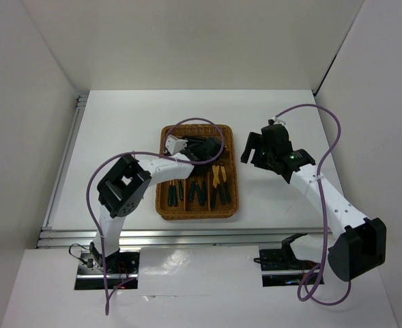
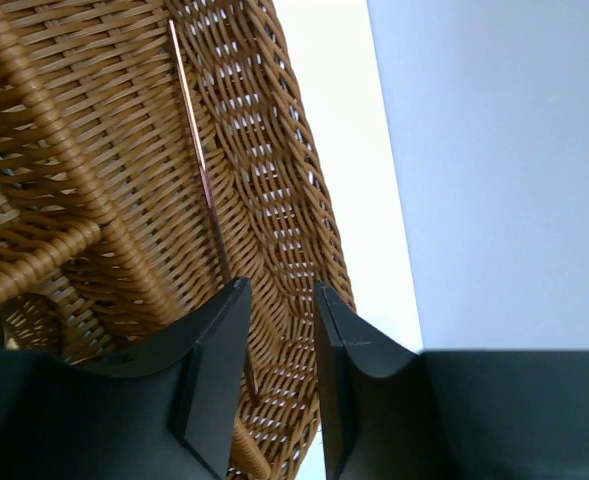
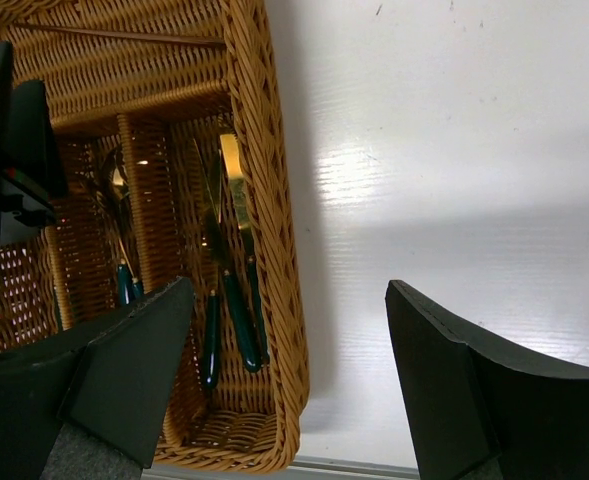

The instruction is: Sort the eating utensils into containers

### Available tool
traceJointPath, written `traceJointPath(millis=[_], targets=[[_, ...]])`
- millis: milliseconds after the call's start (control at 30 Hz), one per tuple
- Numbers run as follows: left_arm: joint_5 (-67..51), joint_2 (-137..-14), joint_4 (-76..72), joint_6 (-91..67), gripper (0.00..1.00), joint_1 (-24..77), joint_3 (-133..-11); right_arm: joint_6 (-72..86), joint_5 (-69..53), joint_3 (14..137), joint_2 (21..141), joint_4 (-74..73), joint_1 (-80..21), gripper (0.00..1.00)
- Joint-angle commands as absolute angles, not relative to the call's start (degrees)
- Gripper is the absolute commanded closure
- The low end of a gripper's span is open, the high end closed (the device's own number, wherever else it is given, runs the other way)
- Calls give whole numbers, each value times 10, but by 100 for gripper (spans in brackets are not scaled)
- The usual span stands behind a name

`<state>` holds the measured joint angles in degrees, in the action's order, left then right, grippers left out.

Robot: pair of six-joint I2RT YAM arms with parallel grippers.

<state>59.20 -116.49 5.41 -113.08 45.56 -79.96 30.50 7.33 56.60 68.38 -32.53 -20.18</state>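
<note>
The wicker tray (image 1: 165, 210) sits in the middle of the white bench (image 1: 119, 123), its crosswise slot at the 12 o'clock end and three long slots running toward 6 o'clock. The left hand (image 2: 282, 290) reaches into the crosswise slot. Its fingers (image 2: 214, 350) stand slightly parted, with a gap wider than the thin copper chopstick (image 2: 199, 150), so nothing is pinched. The chopstick lies on the woven floor of that slot, running along the tray's 12 o'clock wall, and its near end slips out of sight behind the left finger. The right hand (image 3: 289, 290) hovers above bare bench at about 2 o'clock of the tray, spread wide and holding nothing. In the right wrist view, three gold-bladed knives (image 3: 236, 200) with green handles lie in the long slot nearest 3 o'clock. A spoon (image 3: 119, 190) rests in the slot next to it.
</note>
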Motion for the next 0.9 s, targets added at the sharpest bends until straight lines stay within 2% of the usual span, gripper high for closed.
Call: traceJointPath(millis=[0, 167, 267, 467, 600, 667, 800, 867], targets=[[617, -1171, 39, -1439, 52, 452, -820, 297, 86, 560, 673, -336, -198, 15], [609, -1137, 13, -1365, 45, 446, -800, 297, 86, 560, 679, -336, -198, 15], [546, -1093, -54, -1198, 36, 418, -780, 297, 86, 560, 679, -336, -198, 15], [334, -985, -128, -876, 31, 317, -730, 302, 86, 548, 651, -322, -198, 15], [203, -929, -46, -677, 26, 259, -772, 302, 91, 548, 639, -316, -192, 11], [142, -921, 51, -579, 26, 229, -813, 302, 98, 548, 634, -316, -192, 9], [151, -876, 218, -493, 23, 207, -816, 302, 104, 548, 621, -316, -192, 9], [173, -818, 234, -453, 22, 201, -759, 302, 104, 548, 614, -316, -192, 8]])
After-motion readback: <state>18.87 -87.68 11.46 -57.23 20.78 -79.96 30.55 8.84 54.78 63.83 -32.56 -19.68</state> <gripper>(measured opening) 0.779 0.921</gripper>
